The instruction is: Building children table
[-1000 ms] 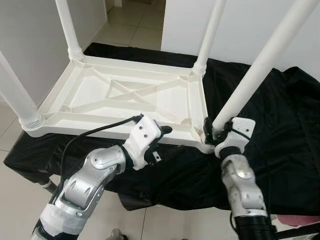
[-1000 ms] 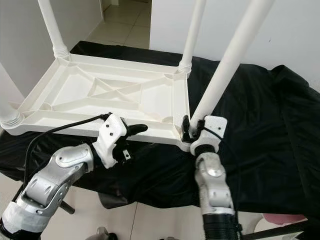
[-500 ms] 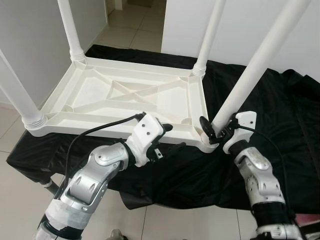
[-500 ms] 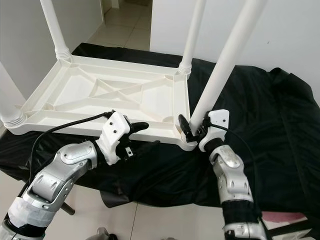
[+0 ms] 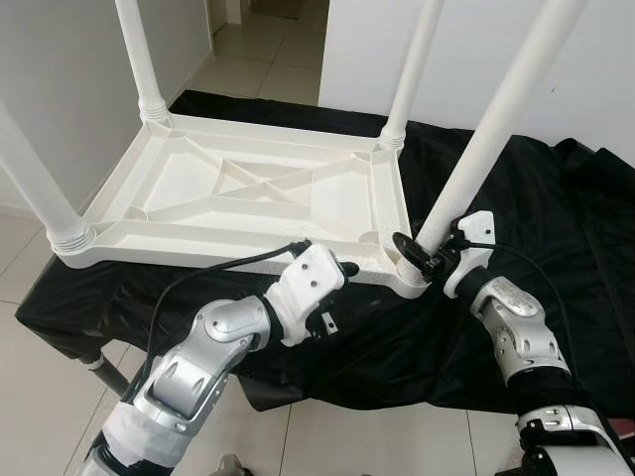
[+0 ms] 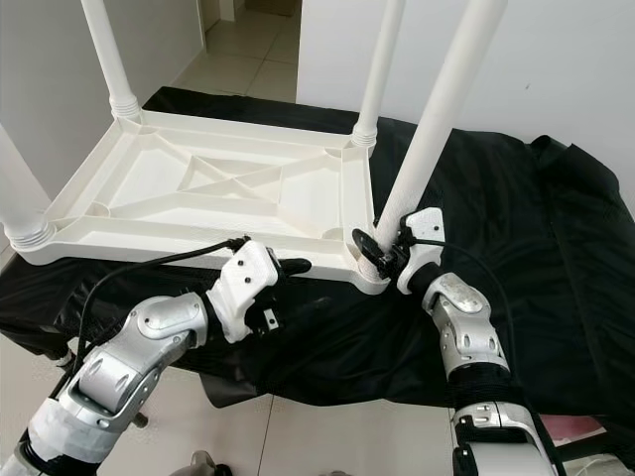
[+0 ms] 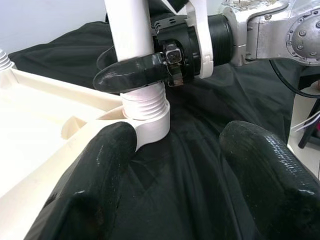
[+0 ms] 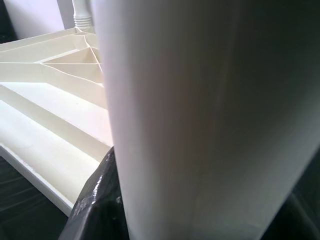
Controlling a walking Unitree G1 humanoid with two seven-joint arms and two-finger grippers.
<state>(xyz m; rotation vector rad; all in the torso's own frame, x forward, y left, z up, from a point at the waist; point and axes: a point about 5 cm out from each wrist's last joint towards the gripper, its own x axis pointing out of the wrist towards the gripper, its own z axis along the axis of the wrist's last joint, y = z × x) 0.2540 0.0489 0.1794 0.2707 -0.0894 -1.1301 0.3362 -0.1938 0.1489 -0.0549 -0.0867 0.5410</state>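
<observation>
Left eye view: the upturned white tabletop (image 5: 248, 193) lies on a black cloth (image 5: 536, 218) draped over a counter, all four legs standing up from its corners. The right end effector (image 5: 427, 256) is clamped low on the near-right leg (image 5: 496, 129), just above the corner socket (image 5: 407, 273). Over the last second its forearm has swung from almost straight below the leg out to the robot's right, while the fingers have stayed on the leg at the same height. That looks like a turn of the wrist around the leg, so I judge this leg is being screwed home, probably the last step of assembly. The left end effector (image 5: 337, 273) has slid along the near rim toward that corner, and its fingers stand apart, gripping nothing.

The left wrist view adds what the head camera cannot resolve: the leg's ribbed thread (image 7: 145, 100) is seated in the socket collar, with one right finger (image 7: 132, 72) wrapped just above it, and the left fingers (image 7: 100, 165) spread either side of the corner. The right wrist view gives the leg pressed close between its own fingers.
</observation>
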